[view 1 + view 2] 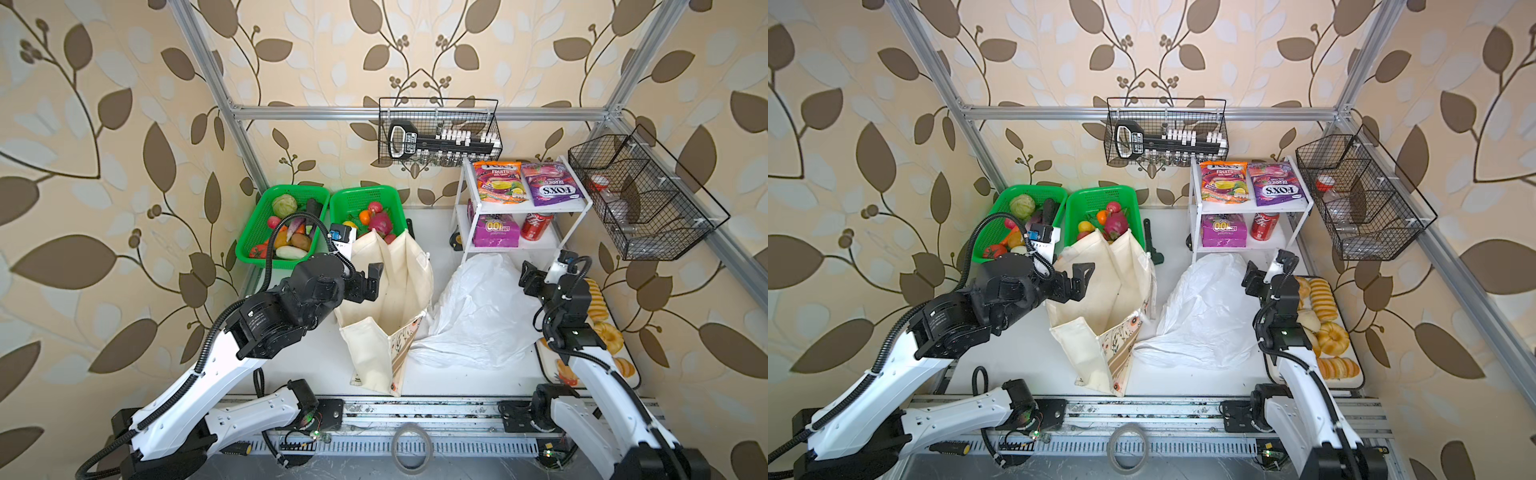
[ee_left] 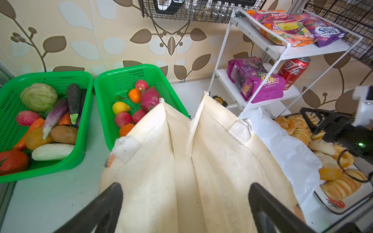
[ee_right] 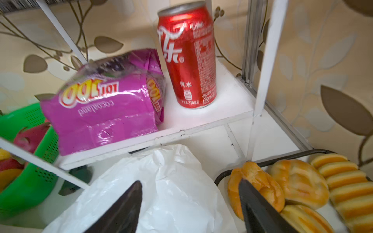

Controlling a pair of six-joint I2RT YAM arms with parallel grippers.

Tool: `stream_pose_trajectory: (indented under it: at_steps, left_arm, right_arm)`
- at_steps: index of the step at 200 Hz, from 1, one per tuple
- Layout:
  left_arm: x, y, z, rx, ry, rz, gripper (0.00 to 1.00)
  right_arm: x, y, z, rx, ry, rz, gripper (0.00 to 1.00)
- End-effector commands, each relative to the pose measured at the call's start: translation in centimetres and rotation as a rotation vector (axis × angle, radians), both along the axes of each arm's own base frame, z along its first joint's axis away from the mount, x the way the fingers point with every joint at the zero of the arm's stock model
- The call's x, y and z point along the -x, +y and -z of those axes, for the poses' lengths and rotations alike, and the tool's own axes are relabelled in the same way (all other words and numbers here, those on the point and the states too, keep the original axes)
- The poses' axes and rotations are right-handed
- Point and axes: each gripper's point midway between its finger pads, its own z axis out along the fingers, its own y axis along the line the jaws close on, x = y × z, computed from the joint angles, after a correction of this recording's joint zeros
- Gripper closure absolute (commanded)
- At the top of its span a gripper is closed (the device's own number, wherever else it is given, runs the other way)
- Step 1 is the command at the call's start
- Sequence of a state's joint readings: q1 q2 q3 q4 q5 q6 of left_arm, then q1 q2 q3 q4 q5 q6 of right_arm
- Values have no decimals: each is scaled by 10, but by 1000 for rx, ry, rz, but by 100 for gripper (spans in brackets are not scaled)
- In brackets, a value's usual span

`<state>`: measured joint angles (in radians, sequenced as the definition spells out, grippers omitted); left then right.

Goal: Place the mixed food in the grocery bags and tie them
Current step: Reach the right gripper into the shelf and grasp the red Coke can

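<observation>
Cream cloth tote [image 1: 399, 299] stands open beside crinkly white plastic bag [image 1: 478, 316]. Left fingers [image 2: 101, 209] apart over it; right fingers [image 3: 125, 207] apart. Fine print on soda can [image 3: 187, 56] legible in right wrist view alone.

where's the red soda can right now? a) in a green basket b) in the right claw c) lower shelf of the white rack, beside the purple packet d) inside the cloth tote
c: the red soda can stands upright on the lower shelf of the white rack, right beside the purple snack packet.
</observation>
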<state>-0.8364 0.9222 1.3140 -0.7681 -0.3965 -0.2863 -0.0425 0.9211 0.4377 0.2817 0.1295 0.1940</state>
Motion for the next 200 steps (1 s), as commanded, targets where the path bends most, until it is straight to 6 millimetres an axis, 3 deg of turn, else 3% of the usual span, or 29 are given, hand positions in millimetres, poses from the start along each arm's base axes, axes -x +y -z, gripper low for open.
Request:
stream_pose_trajectory:
  at_steps: [1,48,96,127,200]
  left_arm:
    - [0,3,-13,28,-53,2,1]
    - [4,13,-15,20,-68,-17,1]
    - [5,19,-15,11,-73,-36,1]
    - [7,29,-20,9,-88,-66,1]
    - [13,44,-30,20,-119,-101,1]
  right_arm:
    - [-27,0,-59,186,-248,-30,32]
    - [-55,-22,-67,271,-314,27,34]
    - [-79,-22,-66,340,-338,-35,34]
    - [-92,-34,-62,351,-317,-15,30]
    - [-114,-34,-46,355,-333,-62,24]
